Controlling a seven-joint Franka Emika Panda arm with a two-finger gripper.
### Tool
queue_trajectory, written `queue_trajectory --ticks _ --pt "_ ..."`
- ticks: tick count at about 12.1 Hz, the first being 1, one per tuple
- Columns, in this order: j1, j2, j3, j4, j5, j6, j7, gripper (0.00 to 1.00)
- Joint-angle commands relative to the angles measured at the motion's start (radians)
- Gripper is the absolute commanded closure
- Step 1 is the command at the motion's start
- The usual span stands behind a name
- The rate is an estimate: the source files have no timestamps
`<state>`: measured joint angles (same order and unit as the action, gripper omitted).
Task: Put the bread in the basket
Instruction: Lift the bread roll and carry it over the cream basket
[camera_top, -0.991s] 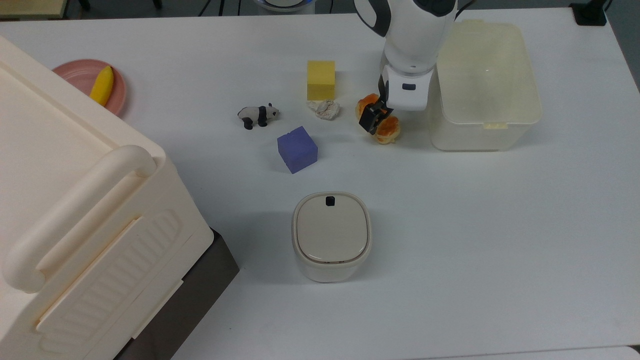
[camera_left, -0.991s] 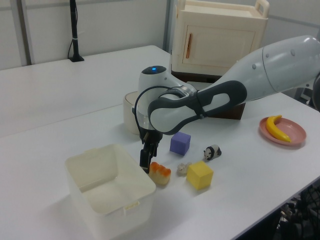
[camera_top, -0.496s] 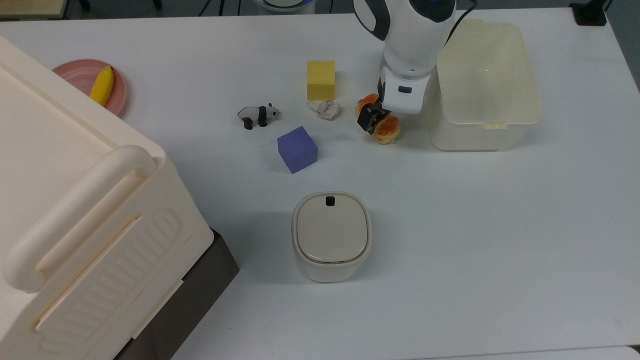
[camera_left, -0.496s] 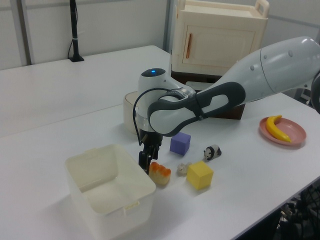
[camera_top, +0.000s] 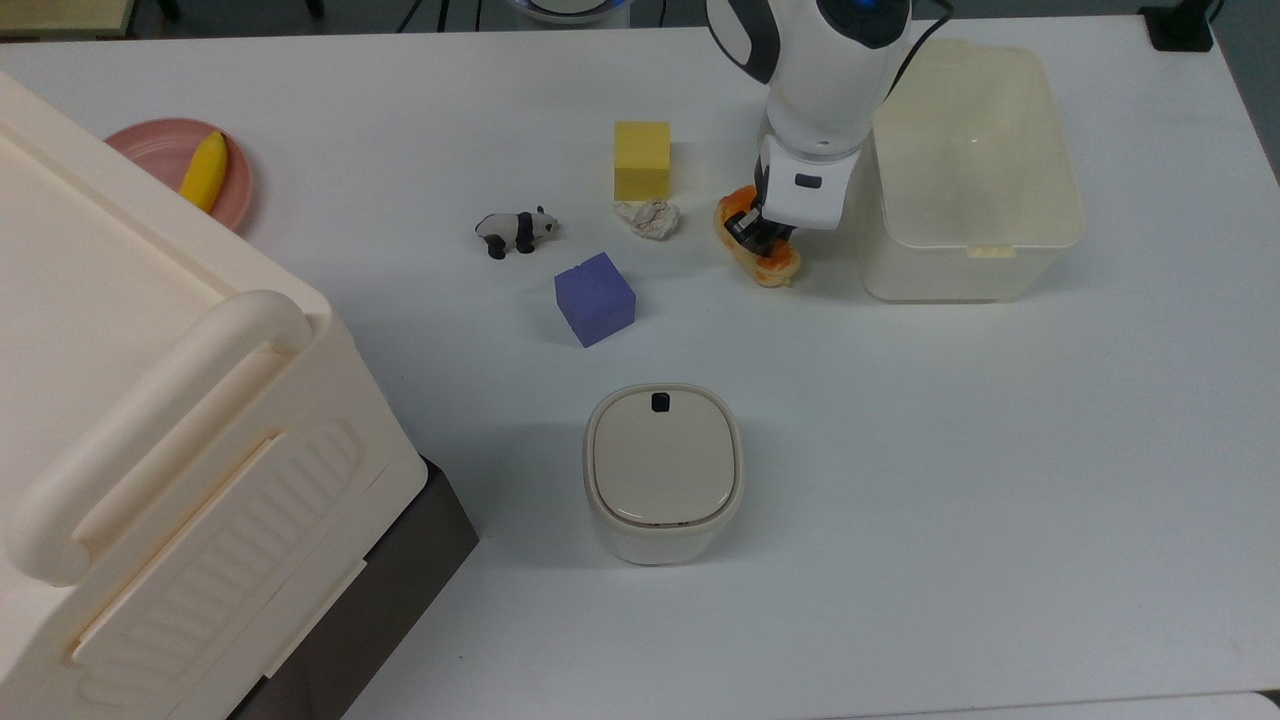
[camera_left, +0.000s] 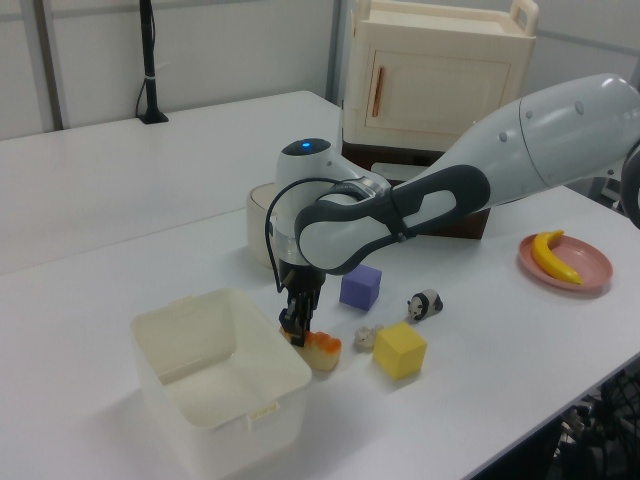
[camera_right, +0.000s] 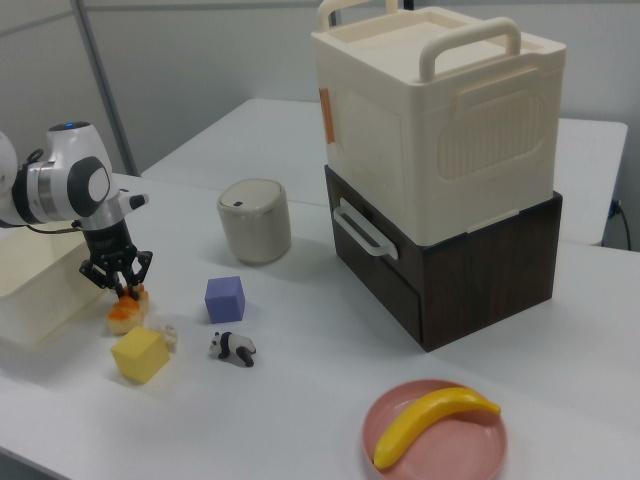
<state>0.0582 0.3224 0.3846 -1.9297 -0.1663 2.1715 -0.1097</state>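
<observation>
The bread (camera_top: 776, 264), an orange-brown toy loaf with pale sides, lies on the white table just left of the basket (camera_top: 965, 262) in the top view. My gripper (camera_top: 760, 236) is down over the loaf's middle and closing, with one finger on either side of it. In the left view the gripper (camera_left: 297, 322) stands between the bread (camera_left: 323, 348) and the basket (camera_left: 235, 415). From the right view, the closing fingers of the gripper (camera_right: 122, 283) reach the top of the bread (camera_right: 123, 314), beside the basket (camera_right: 30, 312). The translucent basket holds nothing.
Left of the bread in the top view lie a whitish lump (camera_top: 648, 218), a yellow cube (camera_top: 641, 160), a toy panda (camera_top: 515, 230) and a purple cube (camera_top: 594, 298). A lidded beige bin (camera_top: 663, 473) stands nearer. The big cream box (camera_top: 150, 430) and a banana (camera_top: 205, 170) on a pink plate are at the top view's left.
My gripper has come down from just above the bread until its fingers straddle it. The bread has tipped slightly, now showing its pale side in the top view.
</observation>
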Motion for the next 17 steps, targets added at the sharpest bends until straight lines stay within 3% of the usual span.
queue_trajectory --ticks 1,4,9,11,13,17 --pt "0.005 -0.019 -0.006 -0.020 0.007 -0.005 0.010 1.00" --pt "0.002 -0.029 -0.010 0.020 0.008 -0.063 0.021 1.00" --pt "-0.049 -0.129 -0.012 0.234 0.016 -0.306 0.015 1.00" --pt "-0.044 -0.144 -0.007 0.325 0.059 -0.360 0.022 1.00" --pt "-0.006 -0.161 -0.003 0.336 0.093 -0.375 0.044 1.00" --pt "0.080 -0.161 0.039 0.336 0.094 -0.364 0.235 1.00"
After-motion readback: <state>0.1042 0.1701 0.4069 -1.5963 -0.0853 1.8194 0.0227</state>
